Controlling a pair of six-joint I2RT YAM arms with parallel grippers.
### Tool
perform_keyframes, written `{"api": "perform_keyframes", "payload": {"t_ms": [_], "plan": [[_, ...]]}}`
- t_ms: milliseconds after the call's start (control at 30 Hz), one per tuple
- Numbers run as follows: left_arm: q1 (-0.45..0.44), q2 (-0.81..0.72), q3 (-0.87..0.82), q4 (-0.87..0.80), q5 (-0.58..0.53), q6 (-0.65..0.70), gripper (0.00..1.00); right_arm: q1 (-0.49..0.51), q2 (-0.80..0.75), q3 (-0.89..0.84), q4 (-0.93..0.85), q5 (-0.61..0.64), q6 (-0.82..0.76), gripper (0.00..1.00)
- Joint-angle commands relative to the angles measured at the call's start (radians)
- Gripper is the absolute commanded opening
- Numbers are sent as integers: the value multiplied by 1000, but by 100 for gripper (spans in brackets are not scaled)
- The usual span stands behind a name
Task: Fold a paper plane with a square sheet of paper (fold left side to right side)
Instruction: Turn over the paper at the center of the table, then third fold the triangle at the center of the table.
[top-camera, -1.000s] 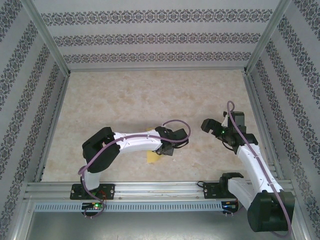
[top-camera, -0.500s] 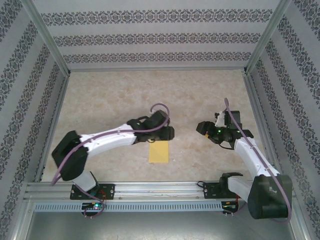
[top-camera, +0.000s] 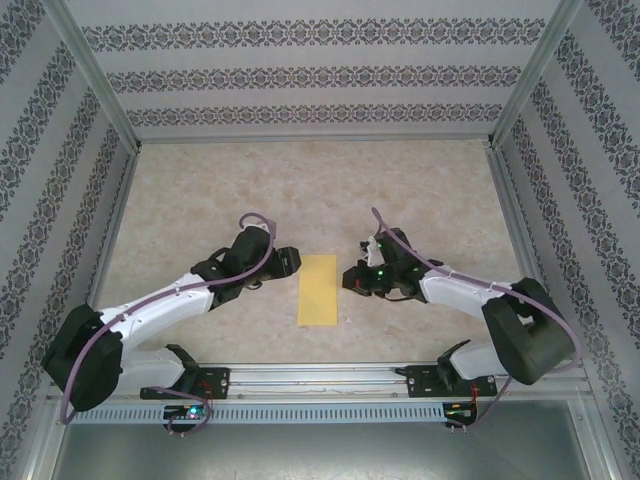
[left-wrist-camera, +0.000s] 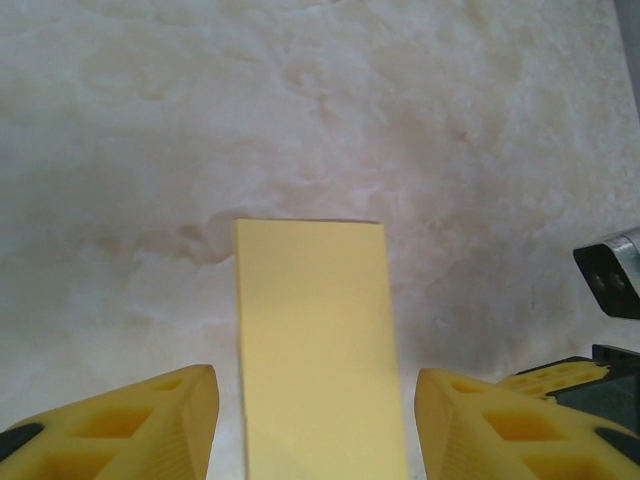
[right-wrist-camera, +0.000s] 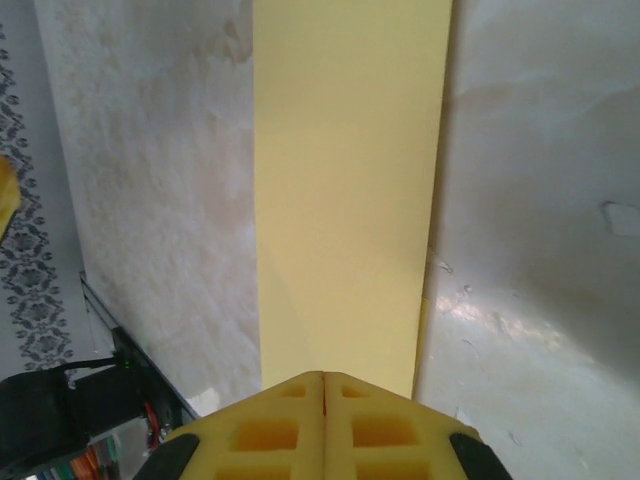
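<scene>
Paper sheet (top-camera: 319, 290), a narrow pale-yellow rectangle, lay flat on the table (top-camera: 200, 200) between left gripper (top-camera: 288, 264), jaws parted, and right gripper (top-camera: 352, 280), jaws closed empty; thin, light and floppy, it likely needed pinching at a lifted long edge.

square sheet of paper (top-camera: 318, 289) | pale yellow | narrow rectangle | flat on table

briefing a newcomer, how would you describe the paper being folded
On the beige marbled table, the left arm and right arm reach inward. Between them lies the sheet of paper: a flat, narrow, pale-yellow rectangle, the one thin thing there.
</scene>
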Motion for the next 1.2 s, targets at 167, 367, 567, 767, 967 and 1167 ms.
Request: {"api": "perform_keyframes", "payload": {"t_ms": [167, 367, 567, 767, 967, 1167], "plan": [[22, -44, -36, 3, -1, 5, 54, 63, 155, 18, 142, 26, 28, 0], [24, -7, -7, -72, 10, -1, 52, 63, 216, 29, 131, 38, 8, 0], [25, 82, 34, -149, 93, -13, 46, 54, 242, 53, 0, 90, -70, 0], [25, 211, 38, -95, 234, -60, 38, 53, 248, 74, -75, 130, -105, 0], [23, 295, 34, -10, 314, -100, 35, 54, 259, 75, -72, 126, -110, 0], [22, 336, 27, 47, 359, -121, 32, 53, 265, 75, -66, 123, -113, 0]]}}
